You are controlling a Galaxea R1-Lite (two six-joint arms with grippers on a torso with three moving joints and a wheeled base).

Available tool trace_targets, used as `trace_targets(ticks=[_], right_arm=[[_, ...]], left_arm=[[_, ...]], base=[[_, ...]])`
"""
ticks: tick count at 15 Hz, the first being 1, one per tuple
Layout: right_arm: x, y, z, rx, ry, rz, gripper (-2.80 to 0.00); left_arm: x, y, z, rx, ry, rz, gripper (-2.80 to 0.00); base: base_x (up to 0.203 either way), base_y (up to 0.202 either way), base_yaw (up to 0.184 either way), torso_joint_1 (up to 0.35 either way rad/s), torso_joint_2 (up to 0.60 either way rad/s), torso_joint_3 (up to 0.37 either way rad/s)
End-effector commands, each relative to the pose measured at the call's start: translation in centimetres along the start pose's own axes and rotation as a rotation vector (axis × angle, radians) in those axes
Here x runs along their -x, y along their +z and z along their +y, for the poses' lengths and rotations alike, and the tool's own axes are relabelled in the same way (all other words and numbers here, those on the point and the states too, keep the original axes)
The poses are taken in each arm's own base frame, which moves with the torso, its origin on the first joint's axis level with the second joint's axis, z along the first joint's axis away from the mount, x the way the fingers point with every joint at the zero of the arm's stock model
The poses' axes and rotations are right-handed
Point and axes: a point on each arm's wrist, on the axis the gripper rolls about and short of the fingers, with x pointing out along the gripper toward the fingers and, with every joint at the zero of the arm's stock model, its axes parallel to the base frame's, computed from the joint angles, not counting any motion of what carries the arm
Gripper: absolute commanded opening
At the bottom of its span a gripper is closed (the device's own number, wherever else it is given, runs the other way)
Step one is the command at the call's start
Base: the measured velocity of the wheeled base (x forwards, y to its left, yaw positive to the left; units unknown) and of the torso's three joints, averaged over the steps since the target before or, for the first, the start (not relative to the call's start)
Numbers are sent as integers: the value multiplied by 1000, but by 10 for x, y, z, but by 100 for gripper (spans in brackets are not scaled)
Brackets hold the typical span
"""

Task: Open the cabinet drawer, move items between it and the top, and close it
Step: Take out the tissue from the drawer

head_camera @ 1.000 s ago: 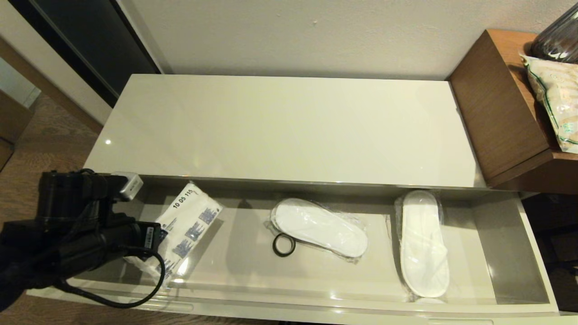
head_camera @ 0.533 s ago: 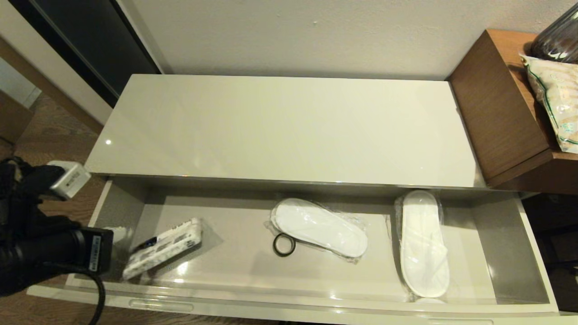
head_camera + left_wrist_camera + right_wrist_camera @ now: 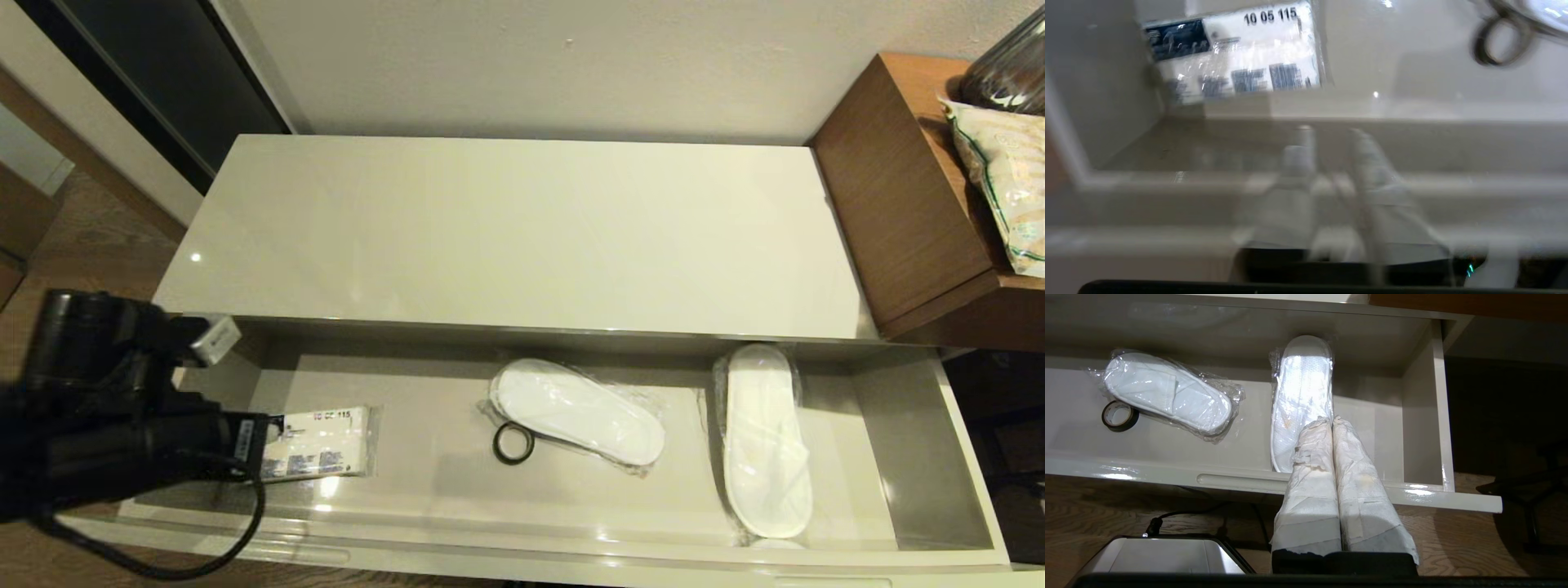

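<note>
Tissue pack point(image 3: 317, 443) is lying flat on the floor of the open cabinet drawer point(image 3: 522, 545), near its left end, with the black left arm sitting just left of it; the left gripper point(image 3: 273, 441) is partly hidden by the wrist there, its tip clear of the pack, short of its near edge. Digits reading "115" are showing on the pack's wrapper. Glossy and cream-white, the top point(image 3: 506, 229) is reflecting the light above the drawer. Further right in the drawer, a black tape ring point(image 3: 513, 443) is resting beside 2 white slippers point(image 3: 575, 411) sealed in clear plastic. In the left wrist view, the tissue pack point(image 3: 1237, 57) is lying beyond the fingertips point(image 3: 1300, 139), clear of them, with "10 05 115" in black and blue printed patches on crinkled film; the jaws are standing narrowly apart, holding nothing. In the right wrist view, the right gripper point(image 3: 1331, 422) is hanging over the drawer's front edge, its cloth-wrapped fingers pressed together, with nothing between them.
</note>
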Motion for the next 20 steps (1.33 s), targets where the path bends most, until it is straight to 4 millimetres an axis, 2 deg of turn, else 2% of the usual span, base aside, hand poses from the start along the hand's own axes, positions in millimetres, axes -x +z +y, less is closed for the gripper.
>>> trace_targets(ticks=[1, 3, 4, 6, 8, 12, 14, 17, 20], right_arm=[[0, 0, 0, 1, 1, -2, -280], [0, 0, 0, 1, 1, -3, -280], [0, 0, 0, 1, 1, -2, -280], [0, 0, 0, 1, 1, -2, -280], [0, 0, 0, 1, 1, -2, -280], [0, 0, 0, 1, 1, -2, -280], [0, 0, 0, 1, 1, -2, -280], [0, 0, 0, 1, 1, -2, -280], [0, 0, 0, 1, 1, -2, -280]], left_arm=[[-70, -5, -4, -2, 21, 114, 0], [-119, -9, -5, -24, 67, 89, 0], [-137, -12, -4, -73, 92, 71, 0], [-154, -16, 5, -201, 138, 59, 0], [-163, -16, 13, -233, 160, 51, 0], [-170, -21, 18, -252, 176, 60, 0], [-169, -17, 20, -243, 184, 46, 0], [-170, -7, 31, -195, 248, -42, 0], [-180, -16, 36, -80, 288, -27, 0]], base=[[0, 0, 0, 0, 0, 0], [0, 0, 0, 0, 0, 0], [0, 0, 0, 0, 0, 0], [0, 0, 0, 0, 0, 0], [0, 0, 0, 0, 0, 0], [0, 0, 0, 0, 0, 0], [0, 0, 0, 0, 0, 0], [0, 0, 0, 0, 0, 0], [0, 0, 0, 0, 0, 0]])
